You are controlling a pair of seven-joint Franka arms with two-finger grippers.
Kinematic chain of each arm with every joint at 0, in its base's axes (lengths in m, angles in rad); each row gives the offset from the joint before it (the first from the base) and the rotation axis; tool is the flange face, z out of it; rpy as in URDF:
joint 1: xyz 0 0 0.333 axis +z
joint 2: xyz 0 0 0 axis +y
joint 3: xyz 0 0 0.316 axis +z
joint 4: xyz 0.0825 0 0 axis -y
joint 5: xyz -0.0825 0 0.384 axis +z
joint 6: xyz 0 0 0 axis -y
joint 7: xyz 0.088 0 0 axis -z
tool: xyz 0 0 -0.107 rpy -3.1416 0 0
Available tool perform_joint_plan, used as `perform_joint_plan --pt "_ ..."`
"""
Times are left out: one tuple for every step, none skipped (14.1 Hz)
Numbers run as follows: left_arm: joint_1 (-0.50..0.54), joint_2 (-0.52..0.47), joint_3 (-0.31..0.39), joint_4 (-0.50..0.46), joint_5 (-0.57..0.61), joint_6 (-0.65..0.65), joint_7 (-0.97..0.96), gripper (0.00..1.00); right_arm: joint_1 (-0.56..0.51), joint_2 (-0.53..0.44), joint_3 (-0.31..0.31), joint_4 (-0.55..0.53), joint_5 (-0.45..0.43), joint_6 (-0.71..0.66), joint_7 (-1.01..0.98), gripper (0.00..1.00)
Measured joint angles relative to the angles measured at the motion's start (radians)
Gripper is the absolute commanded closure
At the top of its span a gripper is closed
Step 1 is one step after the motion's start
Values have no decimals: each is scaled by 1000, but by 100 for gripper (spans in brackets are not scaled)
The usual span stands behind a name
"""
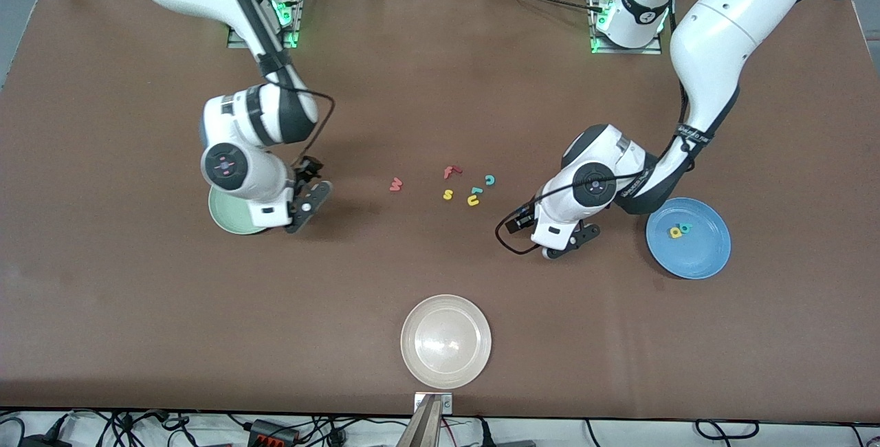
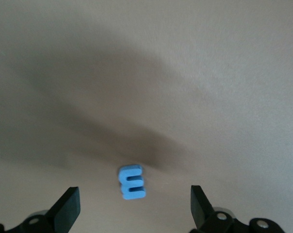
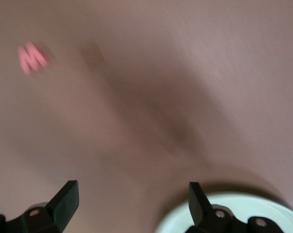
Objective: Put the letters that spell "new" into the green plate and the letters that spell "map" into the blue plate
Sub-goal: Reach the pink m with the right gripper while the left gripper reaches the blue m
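My left gripper (image 2: 134, 194) hangs open low over the table, with the blue "m" (image 2: 132, 182) lying flat between its fingers, untouched. In the front view this gripper (image 1: 572, 241) covers the "m" and sits beside the blue plate (image 1: 708, 258). That plate holds the yellow "a" (image 1: 676, 232) and the teal "p" (image 1: 685, 227). My right gripper (image 3: 131, 187) is open and empty over the rim of the green plate (image 3: 243, 213). The right arm hides most of the green plate (image 1: 230, 219) and whatever lies in it. The pinkish-red "w" (image 1: 395, 185) lies on the table mid-way between the arms.
A loose cluster sits near the table's middle: red "f" (image 1: 451, 172), teal "c" (image 1: 490, 179), yellow "s" (image 1: 447, 194), a teal-green letter (image 1: 476, 190) and yellow "u" (image 1: 473, 201). A cream-white plate (image 1: 446, 341) stands nearer the front camera.
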Motion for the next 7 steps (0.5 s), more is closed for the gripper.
perform_joint_plan --pt "-4 10 2 -1 0 1 -11 41 35 11 3 21 5 1 90 0" --pt "-6 19 4 -2 0 1 -17 49 64 27 4 38 13 3 168 0" --pt "-6 28 7 -2 0 2 -18 50 88 45 5 53 26 9 237 0" --pt "-6 34 11 -2 0 4 -18 53 109 65 5 64 32 21 307 0" --pt "-6 37 13 -2 0 6 -18 55 123 80 4 72 34 36 375 0" --pt "-6 39 14 -2 0 6 -18 55 130 92 4 77 35 50 438 0" --pt "-6 41 15 -2 0 8 -18 58 132 99 4 80 37 62 501 0"
